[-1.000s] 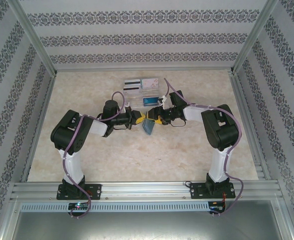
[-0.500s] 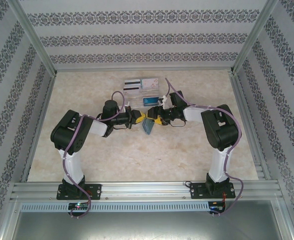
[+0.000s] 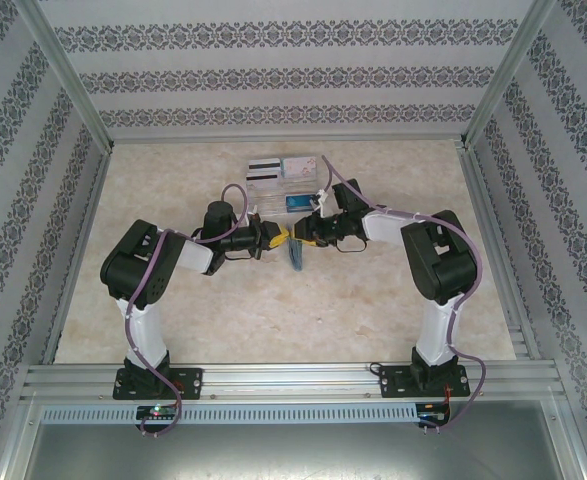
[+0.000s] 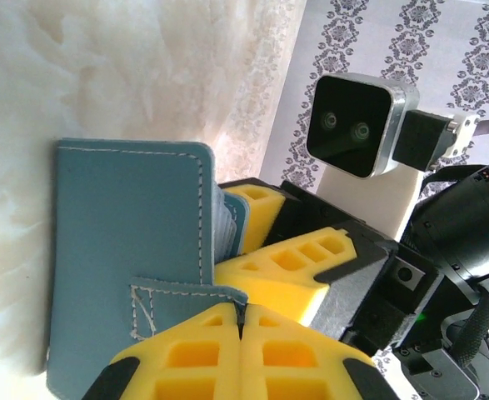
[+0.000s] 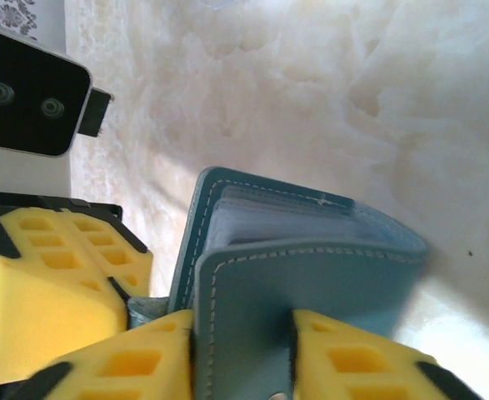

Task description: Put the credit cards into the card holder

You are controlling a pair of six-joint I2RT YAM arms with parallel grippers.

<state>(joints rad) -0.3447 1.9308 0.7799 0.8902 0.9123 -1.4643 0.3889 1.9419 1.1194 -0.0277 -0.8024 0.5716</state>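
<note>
The teal card holder (image 3: 297, 256) hangs between my two grippers over the middle of the table, its pale inner sleeves (image 5: 286, 223) showing. My left gripper (image 4: 242, 307) is shut on the holder's small stitched strap (image 4: 186, 293), beside the holder's cover (image 4: 119, 242). My right gripper (image 5: 244, 333) is closing on the near cover (image 5: 311, 279), one yellow finger on each side. In the top view the left gripper (image 3: 281, 238) and right gripper (image 3: 304, 237) meet tip to tip. Credit cards lie behind them: a striped white one (image 3: 264, 167), a pale one (image 3: 300, 166) and a blue one (image 3: 298, 203).
A clear compartmented tray (image 3: 273, 186) holds the cards at the back centre, just behind both wrists. Aluminium frame posts and patterned walls ring the table. The marbled tabletop (image 3: 273, 320) lies bare between the arms' bases.
The right gripper's jaws are closing onto the card holder's cover. The holder now looks narrower from above, and the right wrist has shifted slightly left. The left gripper stays shut.
</note>
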